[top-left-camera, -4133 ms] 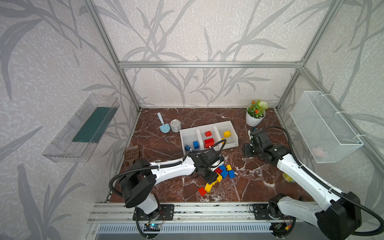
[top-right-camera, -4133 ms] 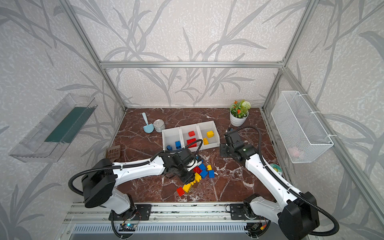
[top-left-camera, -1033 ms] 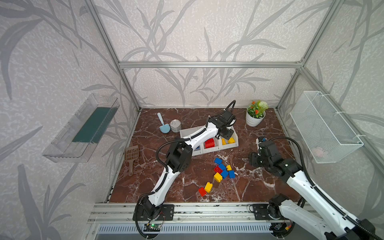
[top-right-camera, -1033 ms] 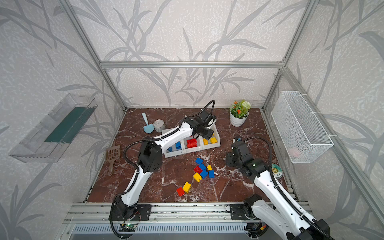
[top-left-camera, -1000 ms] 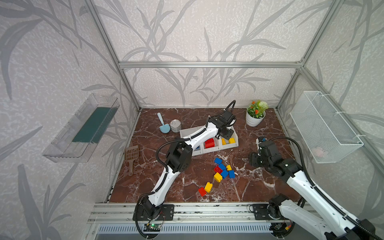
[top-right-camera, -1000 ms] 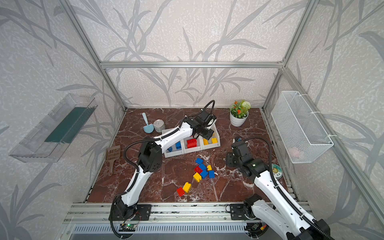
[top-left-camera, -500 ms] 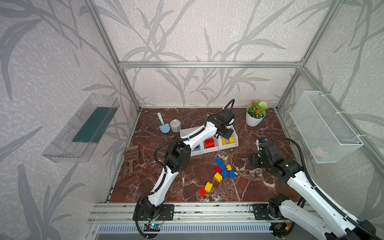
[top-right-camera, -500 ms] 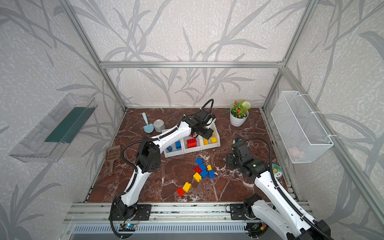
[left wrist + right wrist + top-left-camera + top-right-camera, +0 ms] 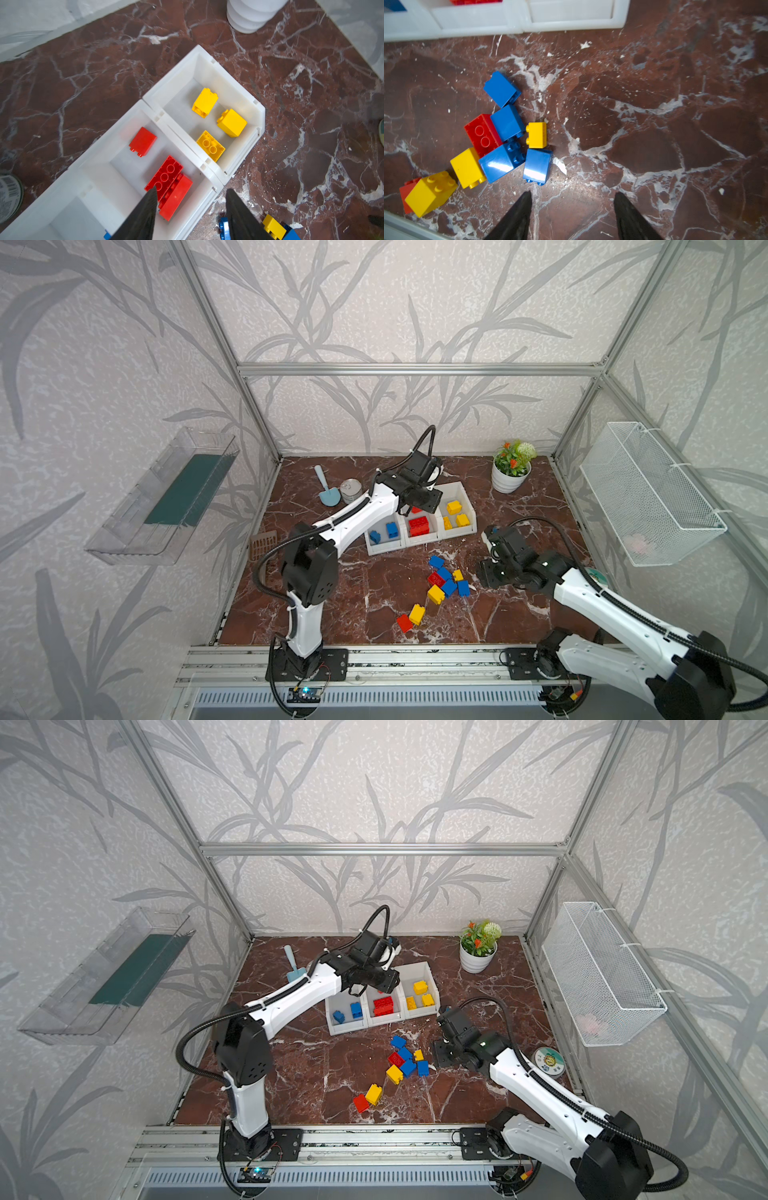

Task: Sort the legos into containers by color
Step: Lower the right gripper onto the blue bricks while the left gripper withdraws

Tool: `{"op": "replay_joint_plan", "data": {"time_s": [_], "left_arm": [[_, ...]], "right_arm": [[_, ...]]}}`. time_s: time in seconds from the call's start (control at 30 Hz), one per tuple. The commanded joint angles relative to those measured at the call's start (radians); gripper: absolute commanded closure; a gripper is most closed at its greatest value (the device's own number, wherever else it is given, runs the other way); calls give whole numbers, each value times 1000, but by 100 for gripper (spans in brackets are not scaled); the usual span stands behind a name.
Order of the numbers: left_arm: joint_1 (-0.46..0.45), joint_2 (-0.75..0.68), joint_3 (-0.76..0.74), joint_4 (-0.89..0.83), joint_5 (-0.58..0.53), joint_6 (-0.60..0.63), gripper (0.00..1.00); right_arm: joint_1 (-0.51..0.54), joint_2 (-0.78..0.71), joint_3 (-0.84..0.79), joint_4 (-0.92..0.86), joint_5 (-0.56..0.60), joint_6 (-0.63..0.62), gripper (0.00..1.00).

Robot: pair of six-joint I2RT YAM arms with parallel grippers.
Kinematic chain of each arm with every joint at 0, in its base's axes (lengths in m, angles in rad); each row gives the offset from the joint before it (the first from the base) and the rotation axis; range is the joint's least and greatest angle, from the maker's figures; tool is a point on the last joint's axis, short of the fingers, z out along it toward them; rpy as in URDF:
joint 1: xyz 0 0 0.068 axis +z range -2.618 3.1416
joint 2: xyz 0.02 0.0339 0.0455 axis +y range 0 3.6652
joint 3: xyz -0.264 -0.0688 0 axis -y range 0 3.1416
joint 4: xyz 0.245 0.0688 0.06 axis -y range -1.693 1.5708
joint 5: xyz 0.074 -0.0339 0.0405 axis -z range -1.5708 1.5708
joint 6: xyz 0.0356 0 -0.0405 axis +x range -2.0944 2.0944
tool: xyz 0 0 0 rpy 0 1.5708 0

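Left gripper (image 9: 190, 188) parted, empty, above middle container (image 9: 97, 174), one long red lego (image 9: 164, 176) hollow side up, another on its side, lengthwise along the row, right gripper (image 9: 572, 192) parted, empty

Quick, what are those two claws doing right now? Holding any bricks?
Left gripper: open, empty, above the middle container.
Right gripper: open, empty, over the table beside the loose legos.
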Motion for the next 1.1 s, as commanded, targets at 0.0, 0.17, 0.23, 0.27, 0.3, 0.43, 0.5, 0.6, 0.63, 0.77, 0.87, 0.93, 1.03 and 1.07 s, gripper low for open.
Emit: {"op": "replay_joint_plan", "data": {"time_s": [0.0, 0.17, 0.23, 0.27, 0.3, 0.43, 0.5, 0.6, 0.63, 0.77, 0.87, 0.93, 1.03, 1.07], "left_arm": [[28, -130, -147, 132, -37, -50, 43], [54, -254, -300, 174, -71, -84, 42], [56, -288, -345, 177, -89, -95, 42], [59, -307, -371, 183, -93, -101, 42], [60, -323, -391, 188, -96, -108, 42], [69, -382, -469, 205, -107, -132, 42], [72, -402, -493, 207, -111, -139, 41], [77, -424, -521, 208, -117, -148, 41], [77, -429, -528, 208, -120, -152, 41], [78, -442, -552, 213, -115, -168, 41], [79, -443, -560, 218, -112, -175, 41], [78, -445, -562, 217, -111, -176, 41], [78, -446, -563, 217, -113, -176, 41], [80, -447, -563, 218, -113, -176, 41]], "right_arm": [[73, 51, 35, 7, -16, -13, 36], [153, 170, 87, 7, -23, 2, 36], [174, 205, 105, 9, -14, 1, 36], [183, 222, 114, 11, -13, -1, 36], [190, 235, 121, 14, -13, 0, 36], [214, 290, 145, 32, -20, -4, 36], [222, 313, 148, 41, -32, -6, 37], [235, 343, 149, 55, -42, -3, 37], [239, 356, 149, 57, -44, 0, 37], [243, 384, 152, 52, -31, 10, 41], [243, 390, 151, 66, -40, 7, 43], [244, 395, 149, 74, -48, 4, 43], [246, 408, 149, 81, -56, 4, 43], [247, 411, 147, 85, -56, 6, 43]]}}
